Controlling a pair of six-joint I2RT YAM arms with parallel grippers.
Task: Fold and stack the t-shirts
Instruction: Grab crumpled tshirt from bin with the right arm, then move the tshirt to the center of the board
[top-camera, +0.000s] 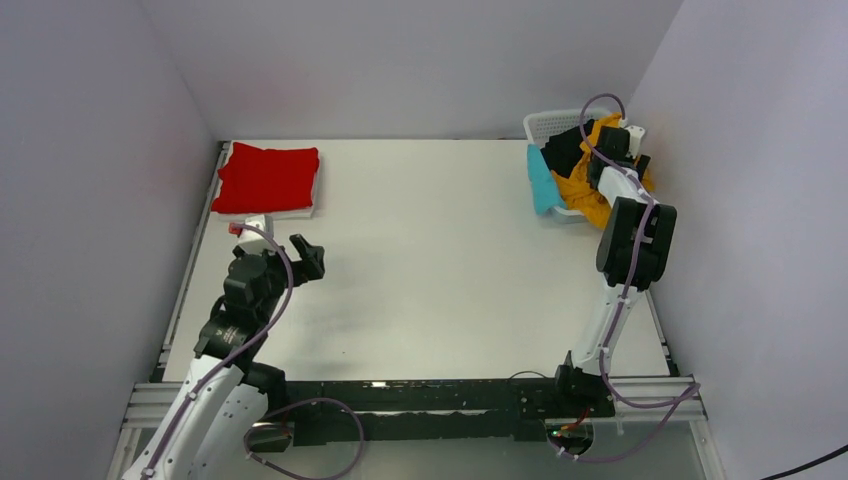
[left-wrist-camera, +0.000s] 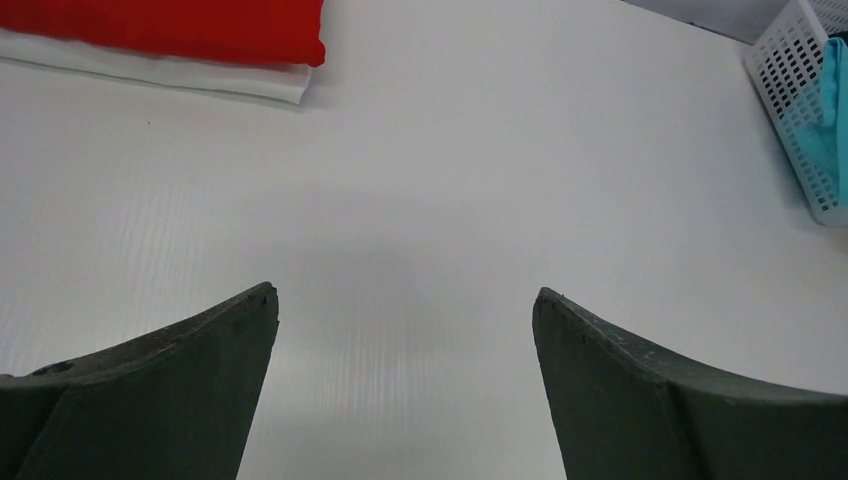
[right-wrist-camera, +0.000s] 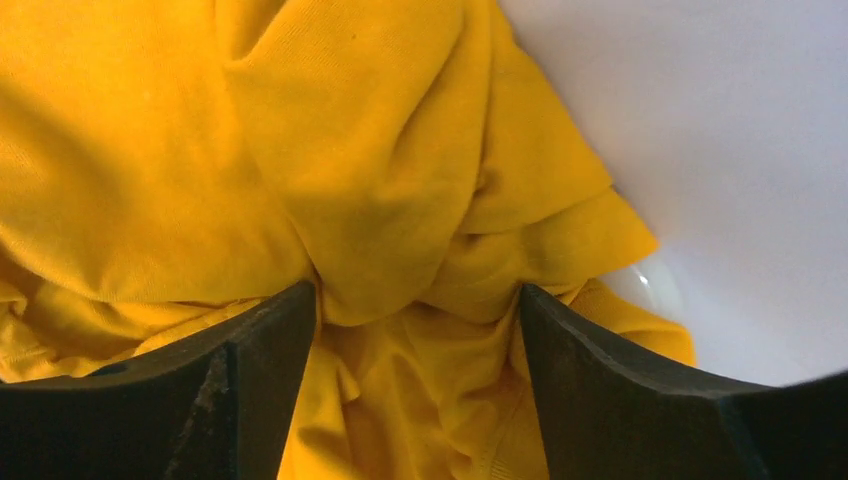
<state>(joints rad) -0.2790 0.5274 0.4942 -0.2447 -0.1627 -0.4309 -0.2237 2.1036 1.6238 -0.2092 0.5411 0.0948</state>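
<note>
A folded red t-shirt (top-camera: 266, 178) lies on a folded white one (top-camera: 298, 211) at the table's far left; both show in the left wrist view, red (left-wrist-camera: 170, 25) over white (left-wrist-camera: 180, 72). A crumpled yellow t-shirt (top-camera: 585, 190) spills from the white basket (top-camera: 552, 122) at the far right, with a teal shirt (top-camera: 541, 180) and a black one (top-camera: 565, 150). My right gripper (top-camera: 618, 145) is down in the basket, open, its jaws pressed into the yellow fabric (right-wrist-camera: 300, 150) with a fold between them (right-wrist-camera: 416, 290). My left gripper (top-camera: 312, 258) is open and empty above bare table (left-wrist-camera: 405, 295).
The basket (left-wrist-camera: 790, 90) with the teal shirt (left-wrist-camera: 838, 100) shows at the far right of the left wrist view. White walls close in the table on the left, back and right. The table (top-camera: 440, 260) is white between the stack and the basket.
</note>
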